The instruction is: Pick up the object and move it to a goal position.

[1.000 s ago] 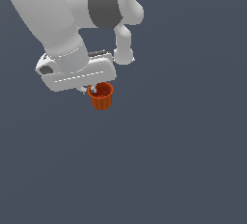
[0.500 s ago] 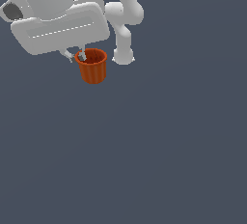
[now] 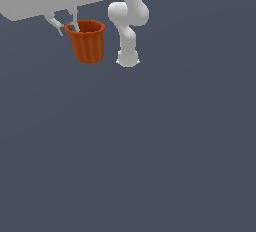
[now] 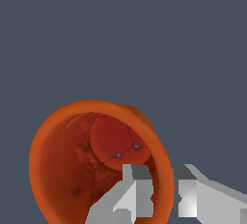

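The object is a small orange-red ribbed cup [image 3: 87,42], upright and hanging high above the grey floor at the exterior view's upper left. My gripper [image 3: 67,25] is shut on its rim: one finger [image 3: 75,20] reaches inside the cup, the other [image 3: 55,24] sits outside the wall. In the wrist view the cup's open mouth [image 4: 91,160] faces the camera. My gripper [image 4: 164,187] pinches the rim between an inner finger [image 4: 135,182] and an outer finger [image 4: 188,189].
The arm's white base and lower links [image 3: 127,31] stand just to the exterior view's right of the cup. The dark grey floor [image 3: 150,151] spreads below.
My gripper has risen with the cup and moved toward the camera; the cup looks larger and higher in the exterior view, and the hand is now partly out of frame.
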Robot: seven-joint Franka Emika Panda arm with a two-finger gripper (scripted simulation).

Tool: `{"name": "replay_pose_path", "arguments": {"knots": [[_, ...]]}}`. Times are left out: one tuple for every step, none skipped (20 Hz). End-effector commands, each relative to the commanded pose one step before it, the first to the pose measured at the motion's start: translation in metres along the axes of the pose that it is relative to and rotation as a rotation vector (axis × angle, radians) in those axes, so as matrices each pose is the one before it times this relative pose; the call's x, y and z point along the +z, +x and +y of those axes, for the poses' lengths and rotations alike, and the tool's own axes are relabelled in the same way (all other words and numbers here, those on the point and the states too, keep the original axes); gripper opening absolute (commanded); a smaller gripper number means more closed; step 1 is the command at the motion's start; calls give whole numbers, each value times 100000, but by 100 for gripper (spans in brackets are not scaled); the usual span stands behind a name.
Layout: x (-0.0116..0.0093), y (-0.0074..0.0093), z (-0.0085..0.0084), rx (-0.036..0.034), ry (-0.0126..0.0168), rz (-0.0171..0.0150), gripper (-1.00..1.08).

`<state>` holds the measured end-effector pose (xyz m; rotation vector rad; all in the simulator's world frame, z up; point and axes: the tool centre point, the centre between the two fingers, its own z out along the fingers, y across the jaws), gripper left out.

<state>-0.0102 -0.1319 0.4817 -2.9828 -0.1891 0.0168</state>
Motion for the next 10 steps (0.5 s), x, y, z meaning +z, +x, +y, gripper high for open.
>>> {"name": "replay_pose_path", "arguments": {"knots": [[-1098,-113,-89,-32,-14,37,-100],[-295,-23,-17,0,0,0,-100],[-254,-18,-14,0,0,0,-100],[-218,-24,22,-2,66,20,-100],[-178,-11,-10,0,0,0,-100],[-144,-8,-8,0,0,0,-100],[-110,-6,-6,0,0,0,-100],[-78,-4,-4,0,0,0,-100],[-46,-2,-2,0,0,0,-100],[-15,-1,-1,0,0,0,-100]]}}
